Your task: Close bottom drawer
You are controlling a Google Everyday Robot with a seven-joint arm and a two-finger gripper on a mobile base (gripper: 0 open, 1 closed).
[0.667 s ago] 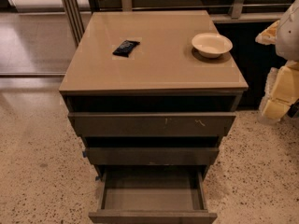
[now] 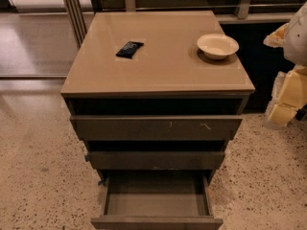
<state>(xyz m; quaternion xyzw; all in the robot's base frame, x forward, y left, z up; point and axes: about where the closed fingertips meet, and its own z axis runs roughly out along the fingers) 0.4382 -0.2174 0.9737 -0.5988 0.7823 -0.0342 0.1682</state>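
The bottom drawer (image 2: 156, 222) of the grey-brown cabinet (image 2: 158, 61) is pulled far out toward me, and its shallow grey box (image 2: 156, 198) is empty. Its plain flat front sits at the lower edge of the view. The two drawers above, one with pale scratch marks (image 2: 156, 127) and one narrower (image 2: 156, 160), stick out only slightly. My gripper (image 2: 288, 97), white and yellowish, hangs at the right edge of the view. It is beside the cabinet's right side, well above and to the right of the bottom drawer, and touches nothing.
A cream bowl (image 2: 217, 45) and a black packet (image 2: 129, 49) lie on the cabinet top. Speckled floor (image 2: 38, 176) surrounds the cabinet. A metal post (image 2: 72, 13) and a glass partition stand at the back left. A dark shelf unit (image 2: 259, 56) is behind on the right.
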